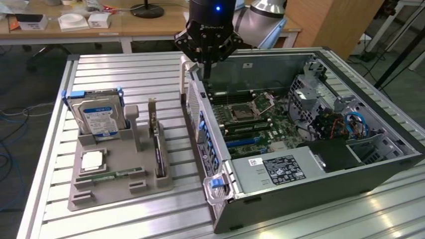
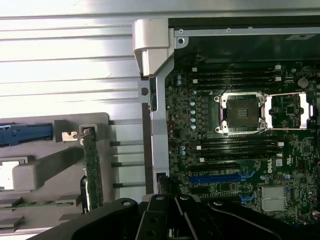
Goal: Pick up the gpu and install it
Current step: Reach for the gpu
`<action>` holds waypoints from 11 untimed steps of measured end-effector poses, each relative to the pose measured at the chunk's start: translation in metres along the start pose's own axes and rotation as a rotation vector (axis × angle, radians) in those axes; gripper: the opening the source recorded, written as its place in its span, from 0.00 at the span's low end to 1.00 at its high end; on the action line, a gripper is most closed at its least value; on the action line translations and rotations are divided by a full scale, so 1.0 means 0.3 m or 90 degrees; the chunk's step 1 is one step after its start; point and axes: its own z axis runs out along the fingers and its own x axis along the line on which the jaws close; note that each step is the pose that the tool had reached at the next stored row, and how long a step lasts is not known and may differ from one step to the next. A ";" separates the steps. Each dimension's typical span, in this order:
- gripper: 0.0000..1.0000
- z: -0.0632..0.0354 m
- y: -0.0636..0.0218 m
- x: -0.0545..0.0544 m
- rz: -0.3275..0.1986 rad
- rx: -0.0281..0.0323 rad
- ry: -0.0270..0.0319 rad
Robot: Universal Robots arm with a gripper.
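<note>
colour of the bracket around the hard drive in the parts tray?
The bracket is blue; clearest in the exterior view.

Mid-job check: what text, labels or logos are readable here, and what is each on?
"DELL": white logo on the circuit board, wrist view.
Black label on the power supply box: too small to read.
Blue-white label on the hard drive: too small to read.
Lettering on the tool: unreadable.

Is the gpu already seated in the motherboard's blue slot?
No, the gpu stands on edge in the gray holder outside the computer case, and the blue slot is bare.
</note>
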 end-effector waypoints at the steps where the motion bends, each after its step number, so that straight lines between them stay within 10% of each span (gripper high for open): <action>1: 0.11 0.000 0.000 0.002 0.000 0.0000 0.0000; 11: 0.11 0.002 -0.002 0.019 0.000 0.0000 0.0000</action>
